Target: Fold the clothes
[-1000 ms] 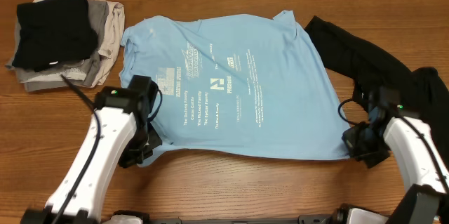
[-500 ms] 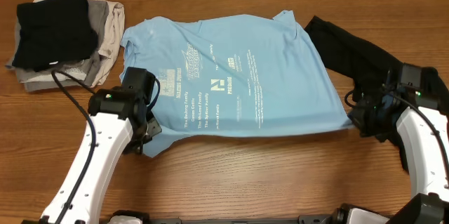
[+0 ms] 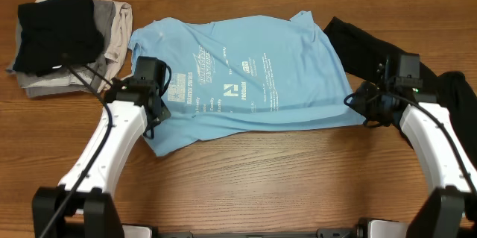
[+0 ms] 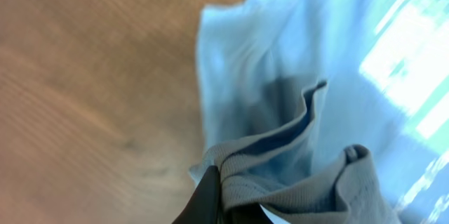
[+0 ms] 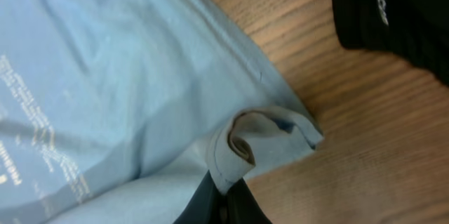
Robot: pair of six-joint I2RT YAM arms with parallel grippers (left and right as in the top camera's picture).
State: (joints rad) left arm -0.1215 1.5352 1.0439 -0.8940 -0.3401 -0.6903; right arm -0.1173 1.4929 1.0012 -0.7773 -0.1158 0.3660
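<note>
We see our left gripper (image 3: pixel 153 117) clenched on the T-shirt (image 3: pixel 253 81) hem, our right gripper (image 3: pixel 358 105) pinching its other corner, shirt spread mid-table (image 3: pixel 261 186), black garment (image 3: pixel 365 44) beside it

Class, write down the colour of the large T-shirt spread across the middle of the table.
Light blue, with pale printed text: the soft T-shirt shows best overhead.

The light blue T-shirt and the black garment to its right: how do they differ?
The light blue T-shirt carries white printed text; the black garment shows just a small white mark. The T-shirt is spread out in the middle; the black garment lies bunched at the right. The left gripper and right gripper each pinch the T-shirt's near hem; neither holds the black garment. Both rest on the wooden table.
</note>
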